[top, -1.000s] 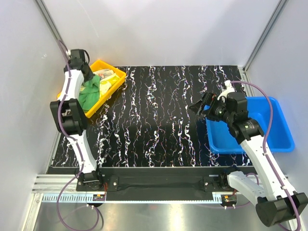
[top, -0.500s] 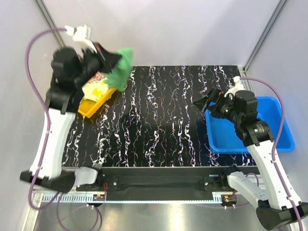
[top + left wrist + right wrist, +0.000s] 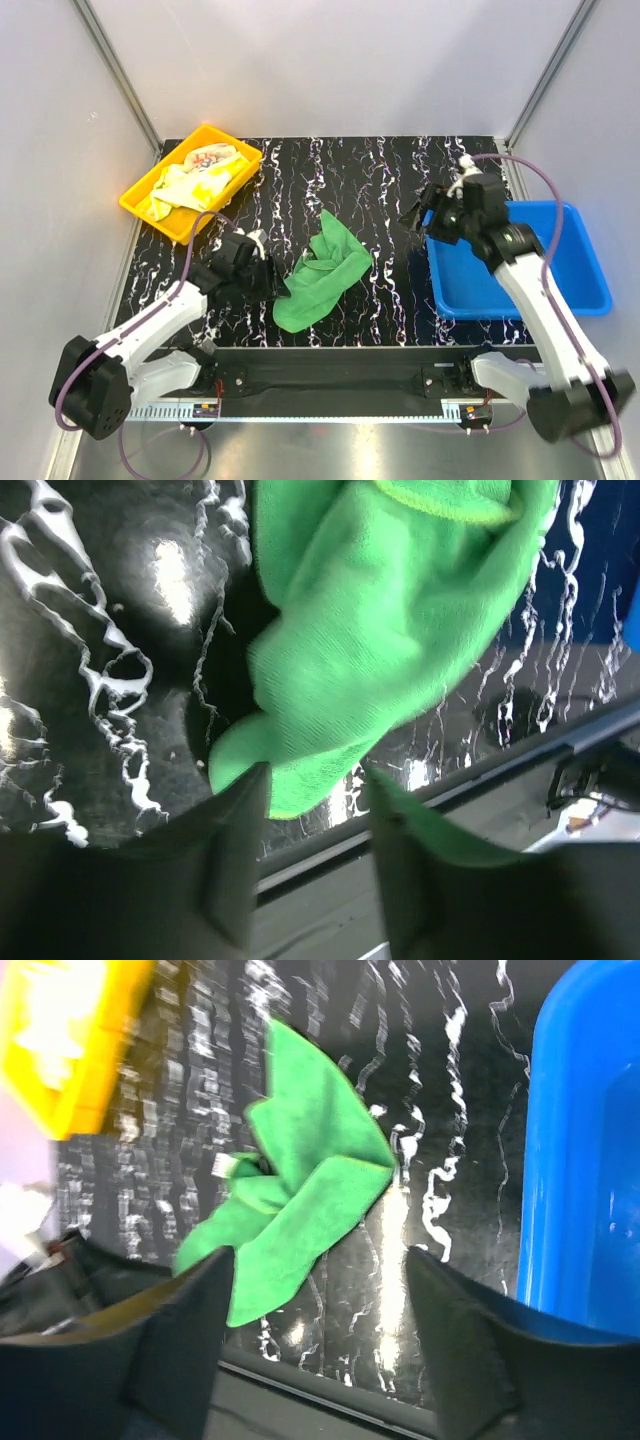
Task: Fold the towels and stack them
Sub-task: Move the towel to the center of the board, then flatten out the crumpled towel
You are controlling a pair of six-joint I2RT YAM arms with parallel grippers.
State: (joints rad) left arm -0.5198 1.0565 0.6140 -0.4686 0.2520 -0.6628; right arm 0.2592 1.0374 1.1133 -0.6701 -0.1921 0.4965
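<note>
- The green towel [image 3: 322, 270] lies crumpled on the table [image 3: 400, 180] near the front edge; we risk dragging it off.
- Our left fingers [image 3: 232, 860] and right fingers [image 3: 175, 1335] gape empty; pinching may catch doubled layers.

Black with white marbled streaks across the worktop [image 3: 400, 180]. Plain bright green on the green towel [image 3: 322, 272], lying right of the yellow tray [image 3: 150, 220]. Inside that tray, pale yellow with white patches on the yellow towel [image 3: 190, 185], white with red-orange print on the printed towel [image 3: 212, 155]. Solid blue for the bin [image 3: 590, 290], far right of the tray. White shells with black joints on the left arm [image 3: 150, 325] and right arm [image 3: 535, 300].
</note>
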